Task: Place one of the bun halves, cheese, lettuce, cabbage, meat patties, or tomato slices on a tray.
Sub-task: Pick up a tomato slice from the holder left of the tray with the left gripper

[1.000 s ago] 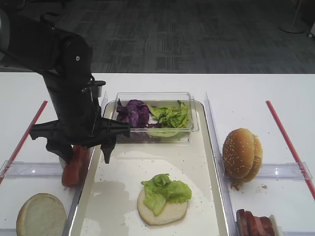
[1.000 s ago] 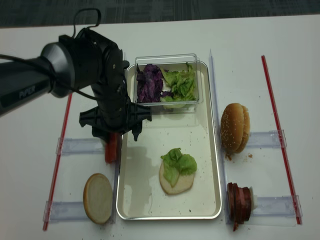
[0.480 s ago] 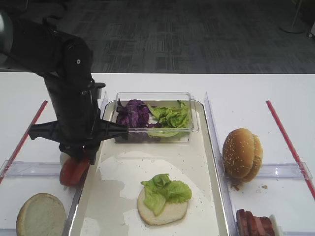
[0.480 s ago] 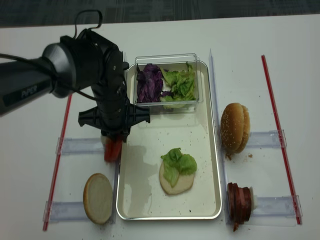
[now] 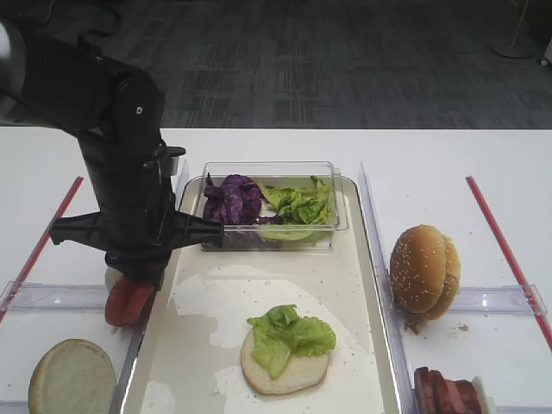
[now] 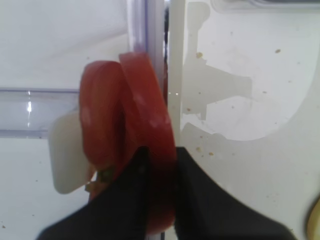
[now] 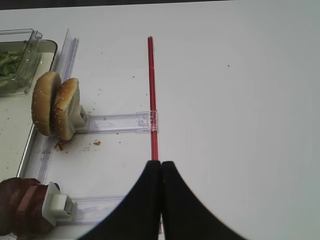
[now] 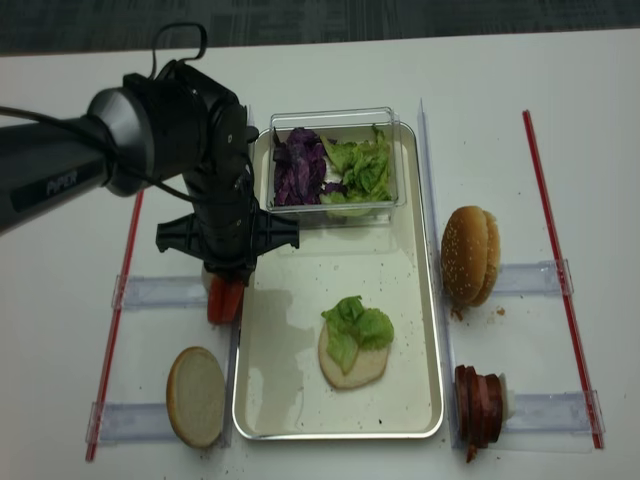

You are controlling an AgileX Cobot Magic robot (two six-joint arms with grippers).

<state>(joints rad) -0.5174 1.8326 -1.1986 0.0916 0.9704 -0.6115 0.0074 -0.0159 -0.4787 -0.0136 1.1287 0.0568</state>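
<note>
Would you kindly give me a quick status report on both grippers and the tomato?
Left gripper shut on a tomato slice, beside the tray. Right gripper shut, empty, over bare table. Bun with lettuce waiting on tray; path looks clear.

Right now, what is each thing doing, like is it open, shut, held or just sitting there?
Left end effector: shut on one tomato slice.
Tomato slices: standing on edge beside the tray, one pinched.
Right end effector: shut, holding nothing.
Tray: holds a bun base topped with lettuce.
Clear tub: open, cabbage and more lettuce inside.
Sesame buns: standing on edge, untouched.
Meat patties: stacked on edge, untouched.
</note>
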